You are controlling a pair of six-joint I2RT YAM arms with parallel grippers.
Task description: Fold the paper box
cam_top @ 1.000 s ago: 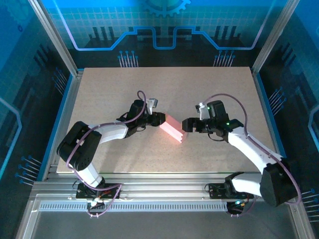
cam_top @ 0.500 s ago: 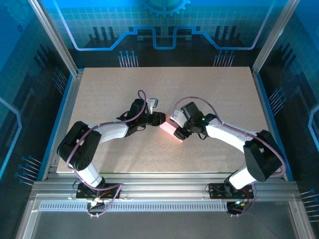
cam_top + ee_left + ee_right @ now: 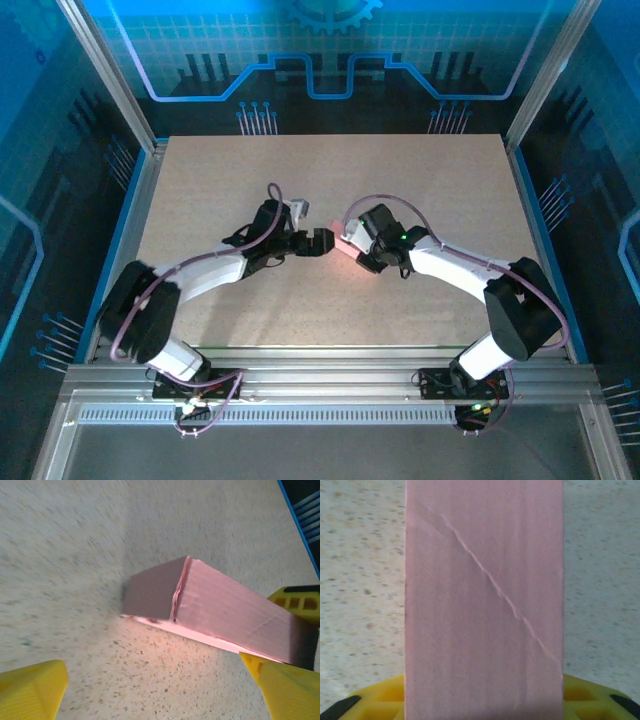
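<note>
1. The pink box [image 3: 340,248] lies folded shut near the middle of the table [image 3: 250,170], between the two grippers.
2. The left gripper [image 3: 320,242] points at the box's left end. In its wrist view its yellow fingertips [image 3: 30,692] stand wide apart, with nothing between them but bare tabletop.
3. In that view the box [image 3: 220,610] is just ahead. The seam of its near end faces the camera, and its lower long edge meets the table.
4. The right gripper [image 3: 355,255] is at the box's other end, and a yellow finger [image 3: 299,600] lies against the box's far corner.
5. In the right wrist view the box [image 3: 485,605] runs straight out from the yellow finger base [image 3: 375,700], with a diagonal crease across its face. I cannot tell whether the jaws clamp it.
6. There is open tabletop on every side. The table's edges and the frame posts [image 3: 105,75] are well away.
</note>
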